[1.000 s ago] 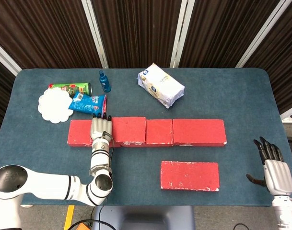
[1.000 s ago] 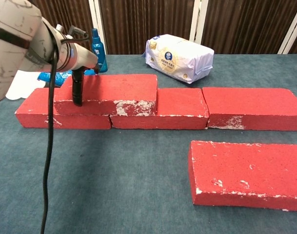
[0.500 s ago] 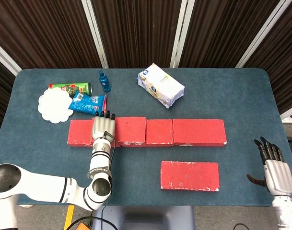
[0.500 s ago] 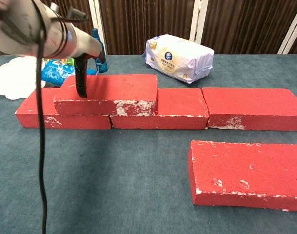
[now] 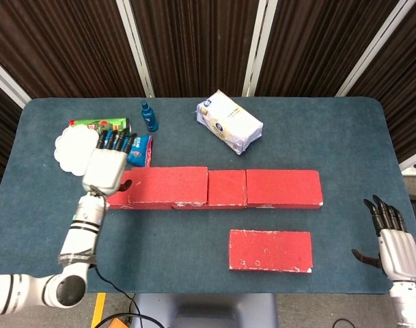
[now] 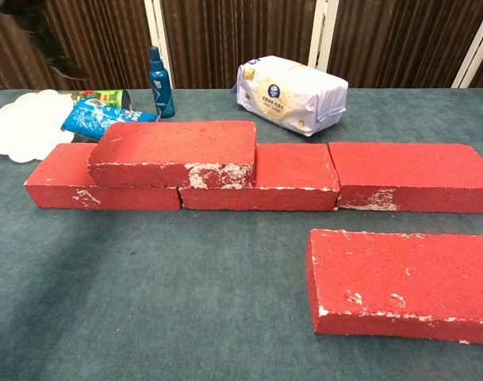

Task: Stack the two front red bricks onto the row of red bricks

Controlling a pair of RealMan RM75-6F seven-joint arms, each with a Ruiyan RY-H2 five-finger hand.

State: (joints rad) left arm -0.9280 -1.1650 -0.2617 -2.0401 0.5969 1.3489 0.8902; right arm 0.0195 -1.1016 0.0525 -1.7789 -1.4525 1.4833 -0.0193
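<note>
Fingers apart and empty, the left hand [image 5: 107,166] hovers to the left of the stacked rough red rectangular brick [image 6: 176,152] atop the row; the second red brick [image 6: 402,283] lies in front of it, likely next for the open right hand [image 5: 392,242].

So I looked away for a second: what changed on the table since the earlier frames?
The left hand let go of the stacked brick, lifted off it and drew back to the left, fingers apart. The stacked brick, front brick, row and right hand stayed put.
</note>
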